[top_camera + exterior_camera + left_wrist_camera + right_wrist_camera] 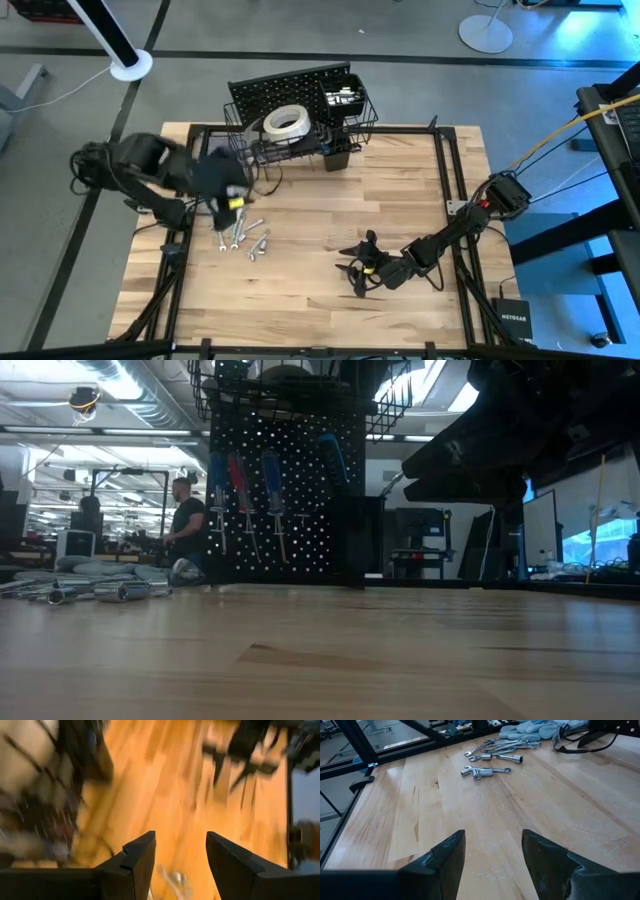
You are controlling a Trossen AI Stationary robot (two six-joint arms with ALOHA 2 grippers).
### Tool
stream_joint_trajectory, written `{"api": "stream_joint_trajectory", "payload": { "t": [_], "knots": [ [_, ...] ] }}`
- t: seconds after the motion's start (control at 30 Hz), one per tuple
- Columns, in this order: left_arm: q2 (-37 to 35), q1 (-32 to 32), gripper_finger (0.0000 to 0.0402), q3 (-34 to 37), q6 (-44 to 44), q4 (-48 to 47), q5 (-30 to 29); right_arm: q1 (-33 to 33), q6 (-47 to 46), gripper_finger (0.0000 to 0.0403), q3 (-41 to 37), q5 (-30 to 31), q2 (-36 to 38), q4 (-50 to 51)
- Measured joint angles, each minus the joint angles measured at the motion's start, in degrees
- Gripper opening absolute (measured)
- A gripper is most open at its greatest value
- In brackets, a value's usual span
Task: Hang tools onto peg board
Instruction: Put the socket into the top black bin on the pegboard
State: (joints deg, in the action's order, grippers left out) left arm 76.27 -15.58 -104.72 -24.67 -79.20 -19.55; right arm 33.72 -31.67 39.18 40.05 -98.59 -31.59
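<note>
Bare tabletop [330,660] up front; your left gripper [232,190] hovers empty-jawed over the wrenches [245,238] centre-left; drop squarely, pinch one shank.

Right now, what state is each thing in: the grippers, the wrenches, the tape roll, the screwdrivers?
left gripper: open, empty, above the wrenches
right gripper: open, empty, low over bare table
wrenches: lying loose on the table
tape roll: lying in the wire basket
screwdrivers: hanging on the peg board

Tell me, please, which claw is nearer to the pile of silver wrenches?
The left claw hangs right beside the wrenches, just above them in the high view. The right claw rests farther off, across the table.
</note>
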Motion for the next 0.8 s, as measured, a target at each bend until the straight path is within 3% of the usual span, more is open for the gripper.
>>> {"api": "stream_joint_trajectory", "payload": {
  "t": [0.23,0.47,0.8],
  "knots": [
    [0.1,-9.0,0.0157,13.0,-12.1,0.5,-2.6,0.0,0.0,0.0199,0.0,0.0,0.0,0.0],
    [0.2,-13.1,0.0144,31.5,-12.7,16.0,-2.6,0.0,0.0,0.0199,0.0,-0.2,0.0,0.0],
    [0.2,-12.9,0.0127,51.3,-12.5,33.5,4.6,0.0,-1.2,0.0199,0.0,-0.2,0.0,0.0]
  ]
}}
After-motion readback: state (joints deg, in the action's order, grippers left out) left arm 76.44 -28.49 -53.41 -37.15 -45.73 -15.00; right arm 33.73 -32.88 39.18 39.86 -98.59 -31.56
